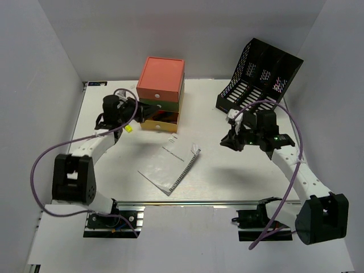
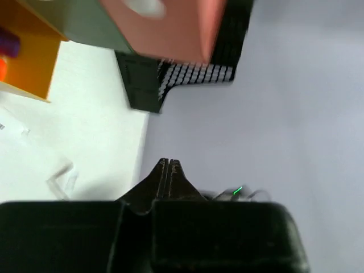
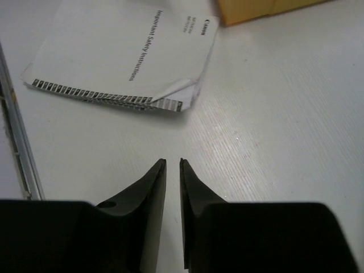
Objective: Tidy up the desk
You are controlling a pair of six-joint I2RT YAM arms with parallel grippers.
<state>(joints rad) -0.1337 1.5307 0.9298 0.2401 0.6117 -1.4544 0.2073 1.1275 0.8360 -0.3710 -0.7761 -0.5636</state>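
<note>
Pressing tip to tip, the left gripper [image 2: 169,169] is fully closed w/ nothing btwn its fingers. It hangs at approx 10 o'clock over the desk [image 1: 216,170], just in front of the drawer box [image 1: 161,85]. Whether it touches the box, can't tell. A small yellow item [image 1: 129,129] lies on the desk near it, toward 6 o'clock; too small to ID.

The right gripper [image 3: 173,165] is narrow: a thin slit btwn the fingers, nothing in it. It sits at approx 3 o'clock over bare desk, tips aimed toward 9 o'clock, where the booklet [image 1: 168,165] lies. Gripper and booklet are apart.

The booklet lies flat near desk ctr, slightly toward 6 o'clock, set at an angle, w/ one corner curled up. Its cover reads "Important Safety Instructions" in the right wrist view.

The drawer box stands at approx 11 o'clock: orange on top, green in the middle, yellow at the bottom. The yellow drawer is pulled out part way. A black mesh file rack [image 1: 261,71] stands at approx 1 o'clock, at the far corner, well apart from the box.

The desk itself is the big white top under everything, w/ a metal rail [image 1: 199,202] along its 6 o'clock edge, arm bases just past it.
</note>
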